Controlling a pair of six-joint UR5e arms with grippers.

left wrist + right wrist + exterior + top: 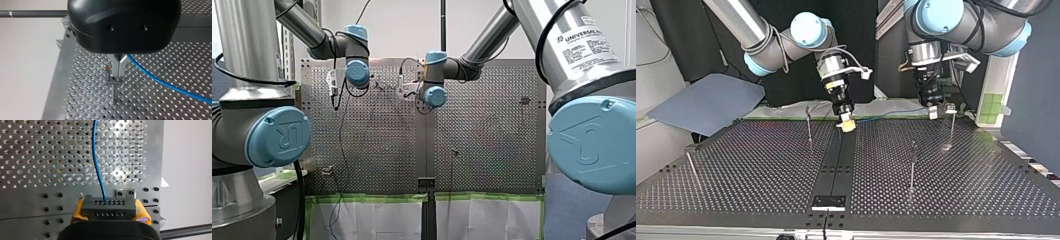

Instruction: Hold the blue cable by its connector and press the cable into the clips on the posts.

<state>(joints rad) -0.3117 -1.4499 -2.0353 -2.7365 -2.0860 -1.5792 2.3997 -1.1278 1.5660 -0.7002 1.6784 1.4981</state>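
Four thin posts (912,165) stand on the perforated surface (761,165). At the far middle of the top view, my right hand (848,125) pinches the one grey connector (109,206) between yellow pads. The single blue cable (94,150) runs right to my left hand (117,76), whose metal fingers (120,66) are pressed together just above the far right post.

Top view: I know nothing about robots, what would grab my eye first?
Two big silver arms with pale blue joints, my right arm at the view's left and my left arm at its right, reach down over a dark perforated table studded with thin posts. My right gripper clamps a grey connector between yellow pads, clearest in its wrist view, and a bright blue cable runs from it across the table.
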